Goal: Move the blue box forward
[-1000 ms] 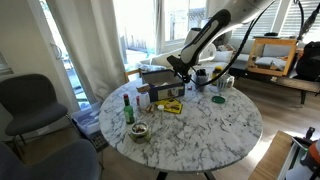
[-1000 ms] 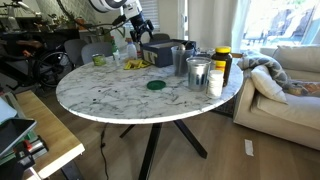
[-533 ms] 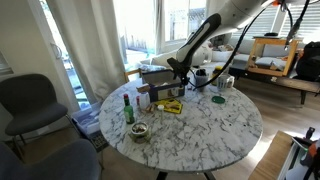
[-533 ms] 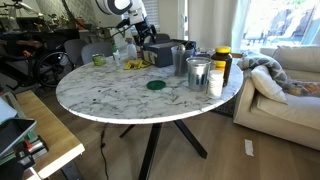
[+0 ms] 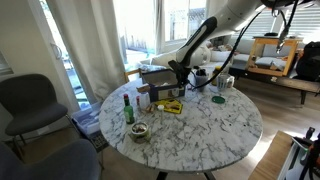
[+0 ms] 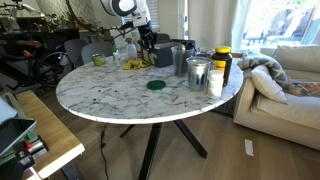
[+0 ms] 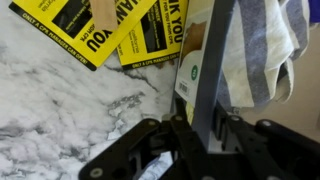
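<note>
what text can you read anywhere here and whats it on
"ANK YOU" (cut off): left yellow packet, wrist view.
"K YOU" (cut off): second yellow packet, wrist view.
Print on the pale label on the blue box: too small to read.
Both exterior views: nothing legible.

The surface (image 5: pixel 205 125) is white marble veined grey. The blue box (image 6: pixel 168 55) is dark navy. Packets (image 7: pixel 75 40) are yellow with black lettering; the cloth (image 7: pixel 260 50) is blue-and-white striped.

Green bottle (image 5: pixel 127 108) stands near bowl (image 5: pixel 139 131); marble table (image 5: pixel 200 125) beneath.
</note>
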